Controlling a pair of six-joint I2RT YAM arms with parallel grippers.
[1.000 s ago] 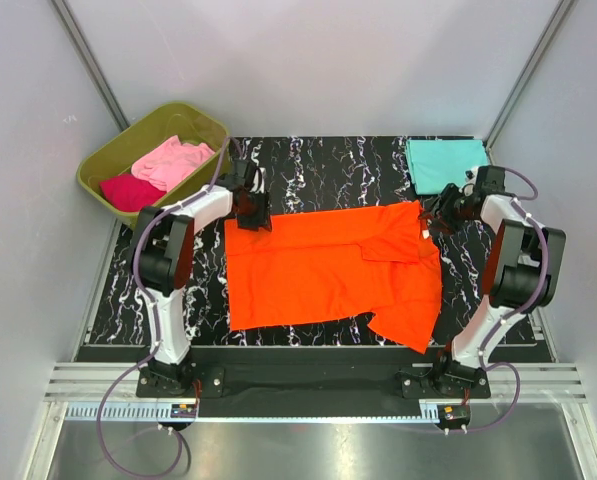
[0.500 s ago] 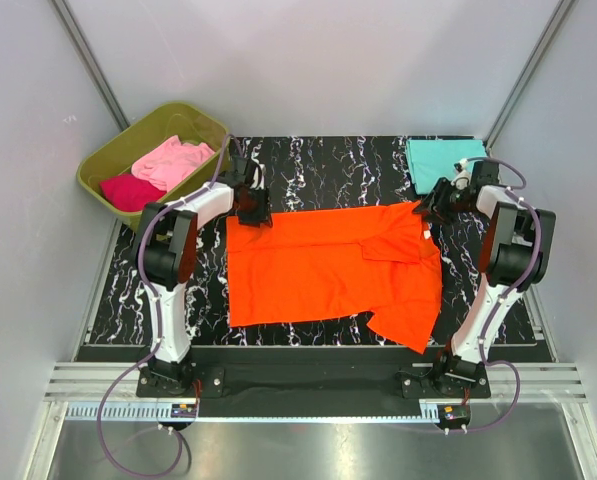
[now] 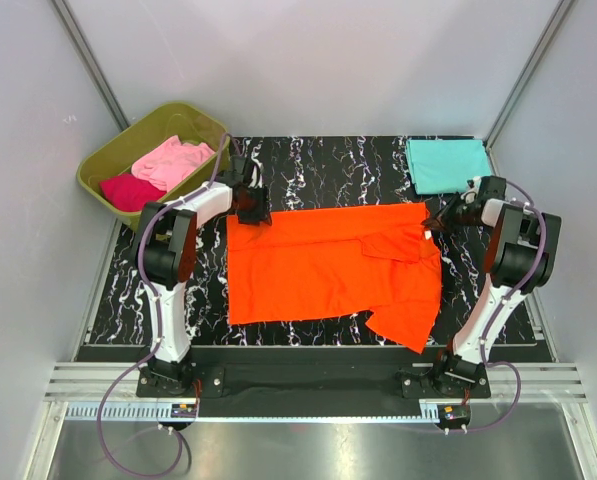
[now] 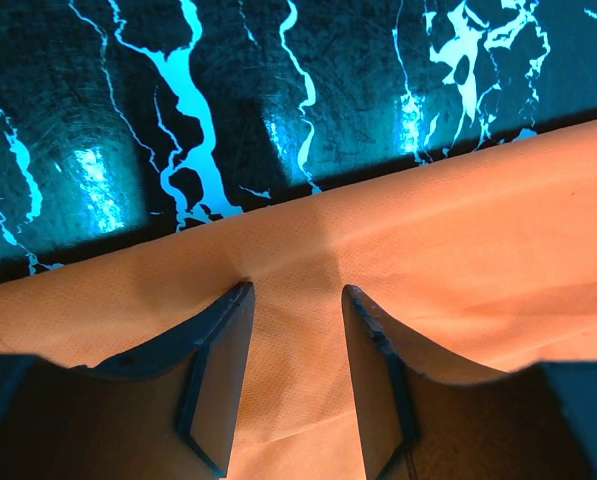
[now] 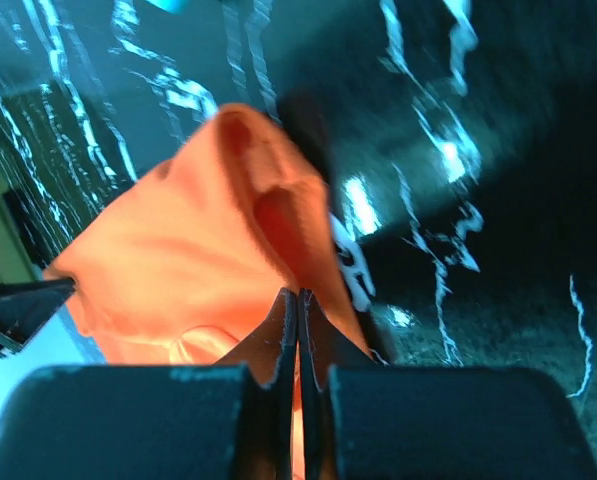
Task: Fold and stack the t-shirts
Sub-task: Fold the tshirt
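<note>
Your right gripper [image 3: 443, 218] has drawn back a little toward the near side, away from the folded teal t-shirt [image 3: 446, 163], and the far hem it holds now lies straighter; the left gripper [image 3: 250, 207] has barely shifted. The orange t-shirt [image 3: 328, 265] lies spread on the marbled table [image 3: 318, 160], its long axis running left to right between the two grippers, its body toward the near edge from both. The right jaws are pinched tight on a bunched far-right corner. The left jaws stand apart over the far-left hem, with cloth between the fingers [image 4: 218, 345], gripping nothing. Each arm is nearest its own corner. The right wrist view is blurred, and the shirt's near-right part lies rumpled, so its layering cannot be told.
</note>
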